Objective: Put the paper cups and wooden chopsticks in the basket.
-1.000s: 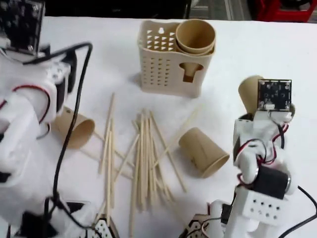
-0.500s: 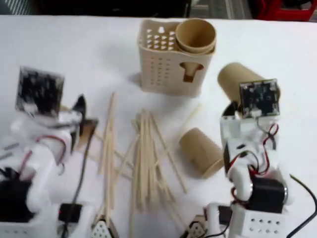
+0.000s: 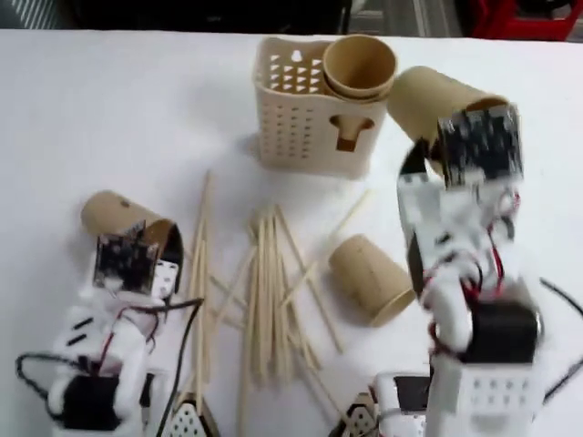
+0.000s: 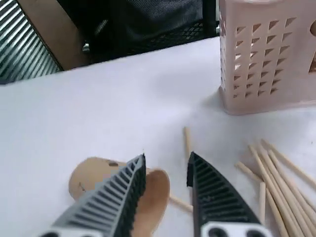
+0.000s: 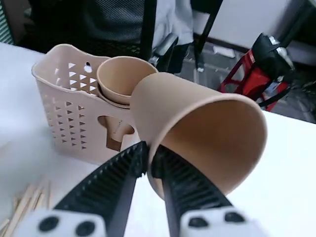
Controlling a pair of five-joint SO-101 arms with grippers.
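Observation:
My right gripper (image 5: 149, 150) is shut on the rim of a tan paper cup (image 5: 197, 133), held tilted in the air just to the right of the cream basket (image 3: 305, 118). Two nested cups (image 3: 360, 66) stand in the basket. My left gripper (image 4: 166, 159) is open just above a second cup (image 4: 91, 177) lying on its side at the left (image 3: 117, 214); one finger overlaps its rim. A third cup (image 3: 372, 278) lies mid-table. Several wooden chopsticks (image 3: 264, 291) lie scattered in front of the basket.
The table top (image 3: 137, 109) is white, with bare room at the far left and behind the basket. A red object (image 5: 269, 64) and dark chair legs stand off the table beyond the far edge.
My right arm has lifted its cup off the table and carried it up beside the basket. My left arm has swung down to the near left, in front of the lying cup.

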